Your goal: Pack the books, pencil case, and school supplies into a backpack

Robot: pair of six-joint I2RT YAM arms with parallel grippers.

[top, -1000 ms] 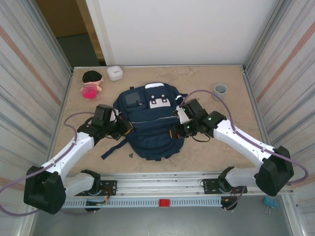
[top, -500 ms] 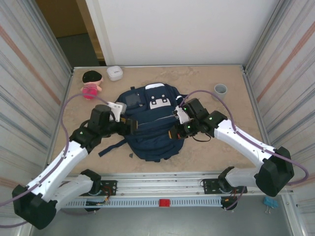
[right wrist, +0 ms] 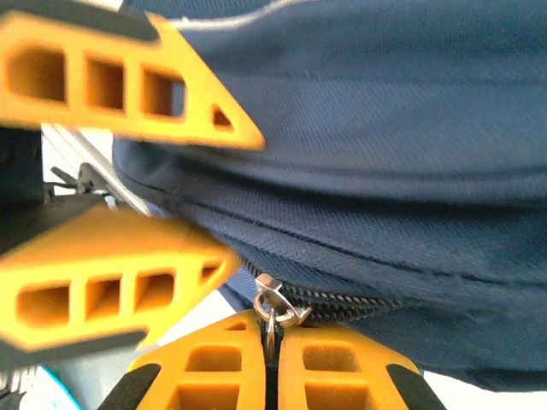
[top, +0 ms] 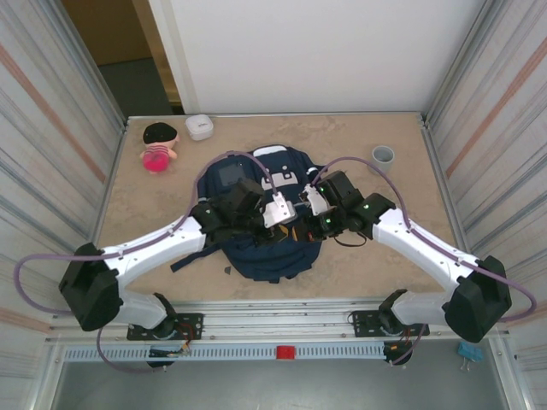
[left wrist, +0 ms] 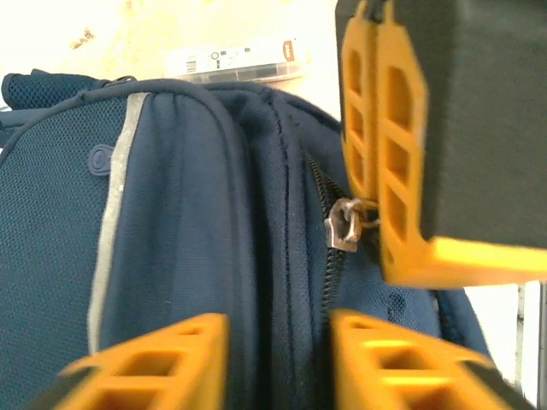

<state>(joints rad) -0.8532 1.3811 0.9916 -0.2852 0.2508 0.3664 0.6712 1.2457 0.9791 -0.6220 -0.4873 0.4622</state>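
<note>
The navy backpack (top: 253, 192) lies flat in the middle of the table, its main zipper closed as far as the slider. My right gripper (top: 306, 225) (right wrist: 272, 346) is shut on the metal zipper pull (right wrist: 273, 306) (left wrist: 344, 226) at the backpack's right side. My left gripper (top: 282, 229) (left wrist: 280, 359) reaches across the backpack and stands narrowly open. Its fingers (right wrist: 128, 77) sit either side of a fabric ridge beside the zipper, right next to the right gripper (left wrist: 376, 213). A silvery-white bar (left wrist: 235, 61) of the school supplies lies on the table beyond the backpack. The books and pencil case are out of view.
A small doll (top: 157, 145) and a white rounded box (top: 199, 126) sit at the back left, a grey cup (top: 383, 155) at the back right. A small dark bit (top: 228, 270) lies in front of the backpack. Corrugated walls close both sides.
My left arm has swung right, from the backpack's left side across it to the zipper beside the right gripper. Its jaws opened on the way and have narrowed. The right gripper has not moved.
</note>
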